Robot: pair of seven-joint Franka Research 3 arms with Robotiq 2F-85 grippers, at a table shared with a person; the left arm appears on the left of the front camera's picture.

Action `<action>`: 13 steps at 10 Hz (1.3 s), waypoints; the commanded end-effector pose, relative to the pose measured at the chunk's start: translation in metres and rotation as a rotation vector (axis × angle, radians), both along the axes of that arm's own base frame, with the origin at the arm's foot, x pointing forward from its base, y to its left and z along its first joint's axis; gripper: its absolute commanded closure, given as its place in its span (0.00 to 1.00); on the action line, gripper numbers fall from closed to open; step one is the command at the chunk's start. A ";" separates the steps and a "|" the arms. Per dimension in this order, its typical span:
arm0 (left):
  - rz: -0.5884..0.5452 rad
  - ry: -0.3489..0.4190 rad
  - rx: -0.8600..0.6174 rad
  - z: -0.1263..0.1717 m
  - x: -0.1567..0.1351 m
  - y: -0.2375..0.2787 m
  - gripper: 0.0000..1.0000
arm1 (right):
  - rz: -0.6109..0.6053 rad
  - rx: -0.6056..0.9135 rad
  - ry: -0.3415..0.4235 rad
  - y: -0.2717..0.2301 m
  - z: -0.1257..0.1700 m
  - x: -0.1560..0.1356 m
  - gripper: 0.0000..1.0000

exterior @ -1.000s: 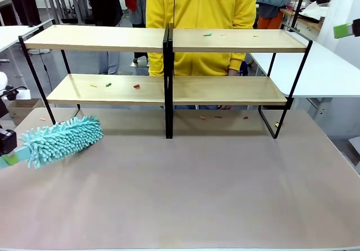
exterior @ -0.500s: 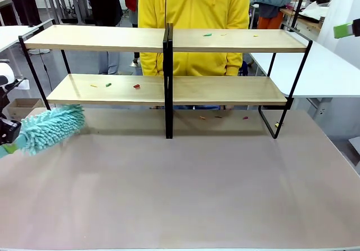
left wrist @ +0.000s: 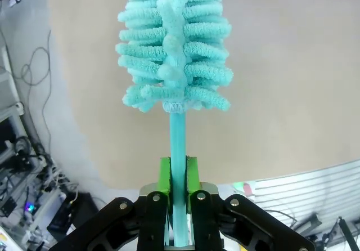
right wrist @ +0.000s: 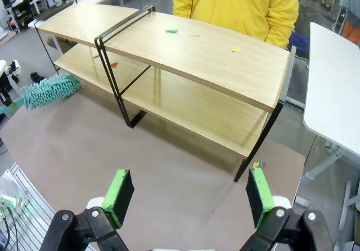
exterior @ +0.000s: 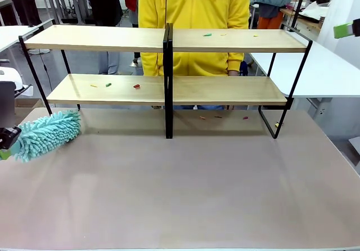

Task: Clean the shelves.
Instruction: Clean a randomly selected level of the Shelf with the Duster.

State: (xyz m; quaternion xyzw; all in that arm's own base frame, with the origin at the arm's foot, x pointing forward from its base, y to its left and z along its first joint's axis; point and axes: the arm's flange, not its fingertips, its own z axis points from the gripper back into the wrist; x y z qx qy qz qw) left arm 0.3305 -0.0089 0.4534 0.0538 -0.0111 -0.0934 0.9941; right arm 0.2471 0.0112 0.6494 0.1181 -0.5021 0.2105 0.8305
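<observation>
1. Brownish tabletop [exterior: 185, 189] carries the shelves [exterior: 101, 38] along its far side; small coloured scraps [exterior: 136, 86] lie on both tiers
2. Left gripper [left wrist: 179, 175] clamped on teal duster [left wrist: 175, 48] by its thin handle, fluffy head low near lower tier's left end
3. Right gripper [right wrist: 191, 197] jaws wide apart, empty
4. Shelves look stiff but light-framed, may slide if shoved; soft duster head suits gentle sweeps
</observation>
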 end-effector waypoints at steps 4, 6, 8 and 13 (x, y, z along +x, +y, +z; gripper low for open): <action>0.040 -0.037 0.017 -0.067 -0.056 -0.008 0.88 | 0.002 0.003 0.000 -0.001 0.000 0.000 0.00; 0.056 -0.111 0.041 -0.075 -0.051 -0.013 0.88 | 0.002 0.003 0.000 -0.001 0.000 0.000 0.00; 0.065 -0.131 0.092 -0.086 -0.045 -0.017 0.88 | 0.002 0.003 0.000 -0.001 0.000 0.000 0.00; 0.054 -0.078 0.132 -0.090 -0.046 -0.016 0.88 | 0.002 0.003 0.000 -0.001 0.000 0.000 0.00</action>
